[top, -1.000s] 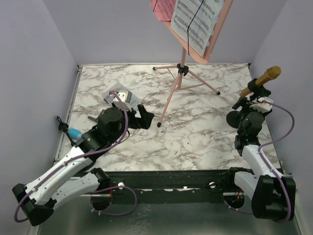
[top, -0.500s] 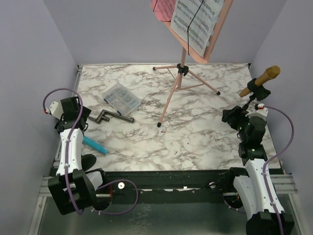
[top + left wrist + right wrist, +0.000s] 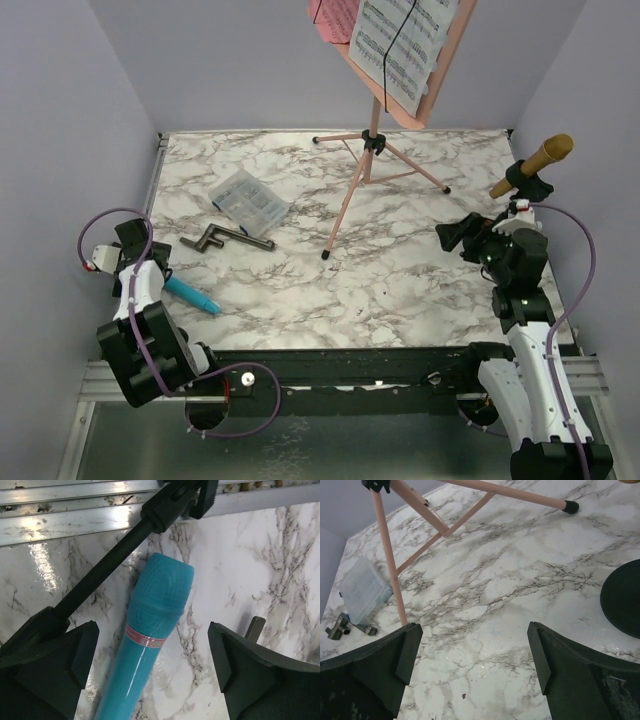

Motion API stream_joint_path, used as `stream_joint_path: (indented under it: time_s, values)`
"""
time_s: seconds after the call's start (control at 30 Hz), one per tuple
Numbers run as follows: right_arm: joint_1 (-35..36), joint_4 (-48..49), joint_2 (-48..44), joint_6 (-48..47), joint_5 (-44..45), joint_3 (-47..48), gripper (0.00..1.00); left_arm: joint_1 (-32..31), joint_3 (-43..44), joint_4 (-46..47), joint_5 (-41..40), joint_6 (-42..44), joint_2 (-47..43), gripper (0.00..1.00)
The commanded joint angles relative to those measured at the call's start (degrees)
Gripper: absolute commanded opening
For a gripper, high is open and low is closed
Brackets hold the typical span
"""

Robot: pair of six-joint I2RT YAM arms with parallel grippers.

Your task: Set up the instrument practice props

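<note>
At the table's (image 3: 420,290) far edge, from above, the pink music rack (image 3: 444,60) stands, the gold microphone (image 3: 547,157) mounted by the right edge, the blue microphone (image 3: 192,296) lying by the left; left wrist: the left gripper (image 3: 152,670) spread wide, empty, over it; right wrist: the right gripper (image 3: 475,665) equally wide, empty, apparently above bare marble.

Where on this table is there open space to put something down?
Widest bare marble: front centre, between the blue microphone and the right gripper, nearer than the pink stand's legs. Also behind the clear box. Crowded: left side, around box, bracket, microphone.
</note>
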Motion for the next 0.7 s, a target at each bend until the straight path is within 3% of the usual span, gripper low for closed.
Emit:
stream_joint_path:
  time_s: [0.0,0.3,0.4,0.57,0.67]
  values:
    - [0.4,-3.6,-0.4,-0.2,-4.9,2.5,1.00,0.6,-3.0,0.0,-0.5,-2.5,-2.6,0.99]
    - [2.1,-6.1,1.3,1.2,-9.7,5.3,1.00,0.5,-3.7,5.8,8.7,-0.3,3.7,0.97]
    - [2.9,-7.3,0.0,2.3,-10.2,6.3,1.00,-1.0,-2.6,5.9,9.8,0.7,5.5,0.83]
    - [3.1,-8.8,0.0,3.1,-11.7,8.1,1.00,-12.9,-3.5,5.8,3.8,-2.1,4.6,0.62]
    - [3.1,-9.1,0.1,2.4,-11.7,8.9,1.00,-17.4,-6.8,5.7,2.1,-7.0,3.0,0.37]
